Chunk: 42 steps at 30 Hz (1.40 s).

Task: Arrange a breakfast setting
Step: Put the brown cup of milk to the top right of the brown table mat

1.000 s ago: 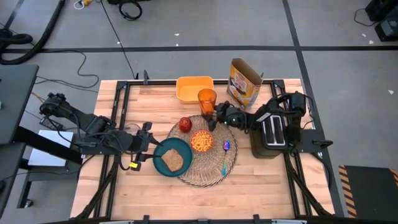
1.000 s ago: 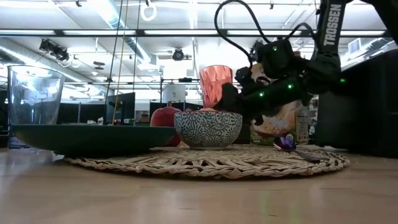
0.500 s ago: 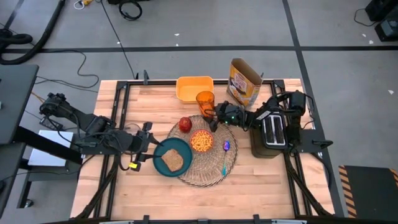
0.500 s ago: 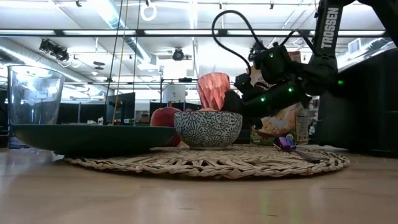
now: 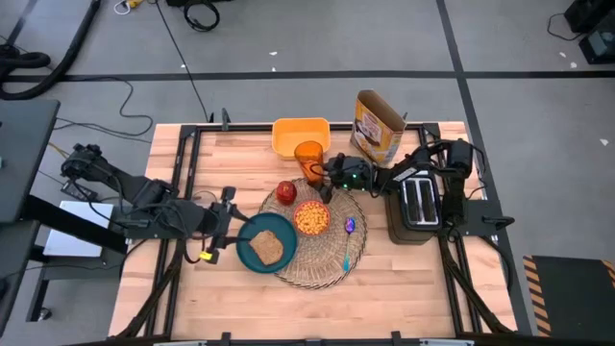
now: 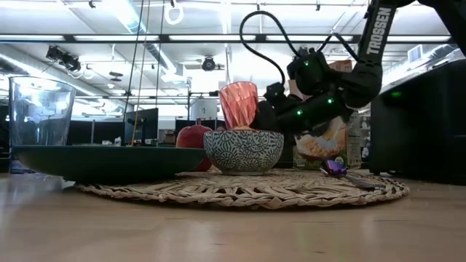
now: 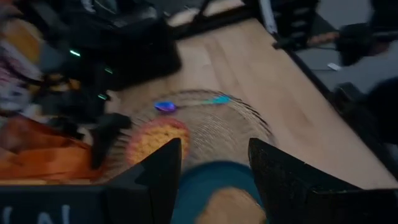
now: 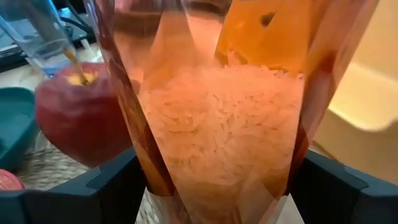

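Note:
The round straw placemat (image 5: 332, 258) carries the pink bowl (image 5: 310, 218), the red apple (image 5: 286, 192) and the small blue utensil (image 5: 348, 231). The teal plate (image 5: 252, 234) with the toast slice (image 5: 266, 248) overlaps the placemat's left edge. My right gripper (image 5: 319, 165) is shut on the orange translucent cup (image 5: 309, 154) at the placemat's far edge. My left gripper (image 5: 229, 226) hovers open over the plate's left rim; its fingers (image 7: 155, 177) stand apart above the plate (image 7: 211, 183). My right gripper pinches the cup between its two fingers (image 8: 115, 186), one on each opposite side of the cup's lower wall (image 8: 155, 168). The fingers come about level from the table's right side. The cup (image 6: 239, 105) leans, and the bowl hides its base.
A yellow tub (image 5: 301, 135) stands just beyond the cup, with a cereal box (image 5: 378, 125) to its right. The black toaster (image 5: 418, 207) stands right of the placemat. A clear glass (image 6: 40, 109) stands left of the plate.
My right gripper has carried the orange cup a little toward the table's left edge, and the cup has tipped from upright to a lean. The plate, bowl, apple and utensil have stayed where they were.

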{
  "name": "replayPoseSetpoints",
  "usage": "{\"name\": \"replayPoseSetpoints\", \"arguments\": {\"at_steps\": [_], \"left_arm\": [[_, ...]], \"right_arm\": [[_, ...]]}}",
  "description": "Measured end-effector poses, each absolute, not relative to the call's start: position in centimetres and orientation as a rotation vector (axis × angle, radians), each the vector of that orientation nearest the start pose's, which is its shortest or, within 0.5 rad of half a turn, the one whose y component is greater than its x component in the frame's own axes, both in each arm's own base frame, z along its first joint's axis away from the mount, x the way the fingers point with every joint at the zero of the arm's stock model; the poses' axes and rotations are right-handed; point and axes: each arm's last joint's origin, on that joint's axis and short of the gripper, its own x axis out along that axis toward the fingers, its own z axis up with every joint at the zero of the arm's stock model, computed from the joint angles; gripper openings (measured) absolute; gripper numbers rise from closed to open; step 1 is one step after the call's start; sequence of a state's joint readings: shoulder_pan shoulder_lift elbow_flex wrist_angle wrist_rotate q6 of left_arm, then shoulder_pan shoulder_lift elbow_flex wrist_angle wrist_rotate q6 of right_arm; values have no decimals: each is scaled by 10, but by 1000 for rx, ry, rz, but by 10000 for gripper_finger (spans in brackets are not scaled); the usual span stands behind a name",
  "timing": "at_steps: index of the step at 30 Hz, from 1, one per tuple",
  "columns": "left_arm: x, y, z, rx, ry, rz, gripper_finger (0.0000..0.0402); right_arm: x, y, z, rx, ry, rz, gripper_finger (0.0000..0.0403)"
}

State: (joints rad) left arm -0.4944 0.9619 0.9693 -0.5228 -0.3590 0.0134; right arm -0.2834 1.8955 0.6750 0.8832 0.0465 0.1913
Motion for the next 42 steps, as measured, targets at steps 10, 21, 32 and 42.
{"name": "replayPoseSetpoints", "arguments": {"at_steps": [10,21,32,42], "left_arm": [[205,-45,319,249,288,35,194],[275,32,305,229,277,63,192],[335,71,298,241,445,28,172],[345,70,308,285,411,35,172]], "right_arm": [[313,-87,148,99,275,-366,338],[303,-70,158,17,431,-410,338],[295,-70,176,0,406,-427,338],[294,-67,172,18,450,-406,337]]}}
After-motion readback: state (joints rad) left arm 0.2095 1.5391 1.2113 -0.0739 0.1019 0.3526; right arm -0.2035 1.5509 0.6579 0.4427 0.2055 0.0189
